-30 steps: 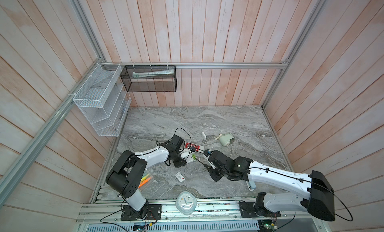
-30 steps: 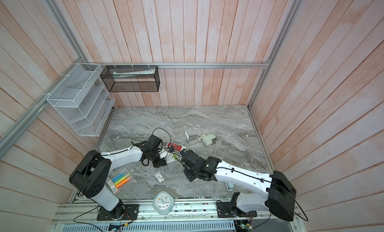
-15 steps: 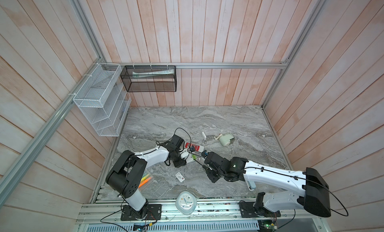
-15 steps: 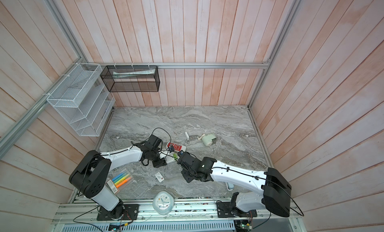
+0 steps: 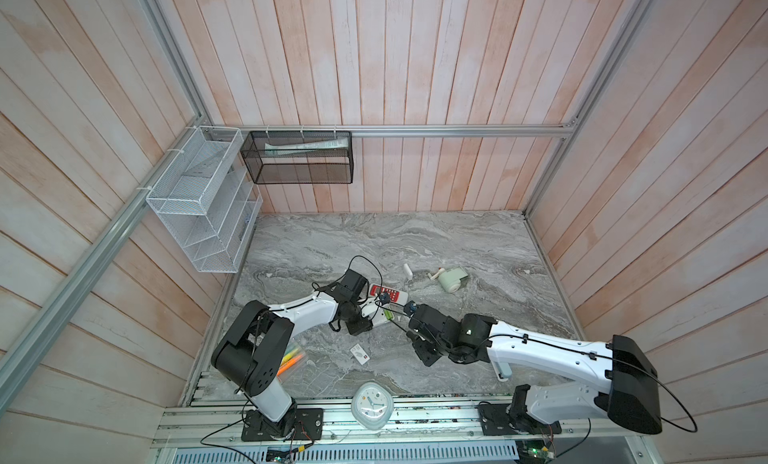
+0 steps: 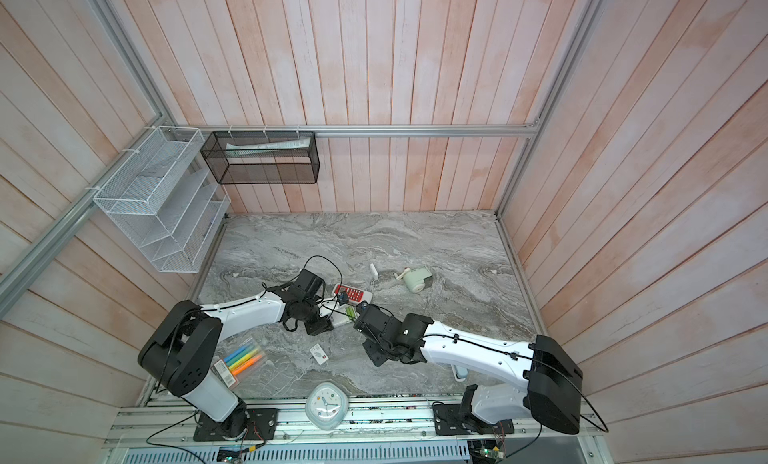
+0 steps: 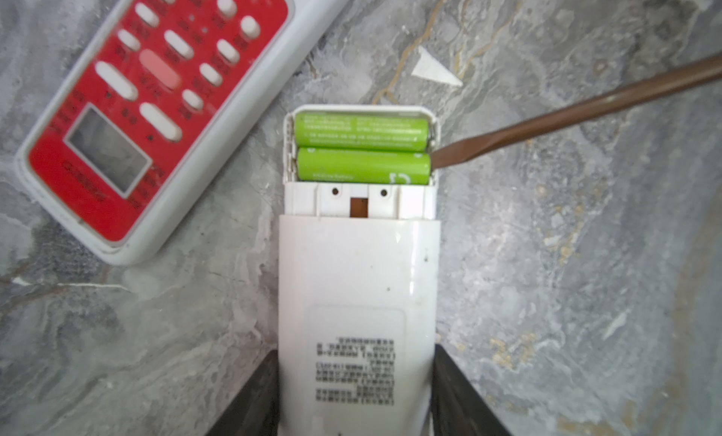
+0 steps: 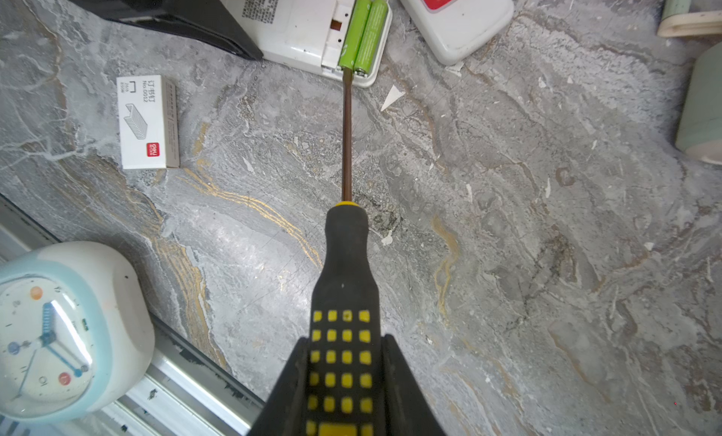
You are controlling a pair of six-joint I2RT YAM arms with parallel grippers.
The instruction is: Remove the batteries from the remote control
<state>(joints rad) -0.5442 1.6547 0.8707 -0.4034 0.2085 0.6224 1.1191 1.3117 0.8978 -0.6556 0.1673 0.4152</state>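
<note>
Holding the remote [image 7: 357, 281] back-up on the worktop [image 8: 547, 258], the left jaws are clamped on its two long sides, about halfway open, so that's a proper grip on the case. The battery bay at the remote's far end, away from those jaws, is open. Both batteries [image 7: 361, 166] sit in it, lime green, side by side, lying across the remote's width. In both top views they're just a small green speck at the remote's tip, between the two arms.

The right jaws are nearly closed, pinching the screwdriver [image 8: 345, 281] by its black handle with the yellow squares. Its brown shaft runs straight out to the remote, and the flat tip is touching the end of the battery that's nearer the remote's middle, right at the bay's side wall. The outer battery isn't touched by anything that I can see.

Other stuff around the remote:
- A red remote [image 7: 156, 102] lies face-up just beside the bay end, angled away and not touching it.
- A staple box [image 8: 148, 121] sits near the remote, on the screwdriver's side.
- A pale clock [image 8: 58, 336] is well apart from the remote, at the worktop's front edge by the rail.
- A little white scrap [image 7: 435, 70] lies just past the remote's bay end.
</note>
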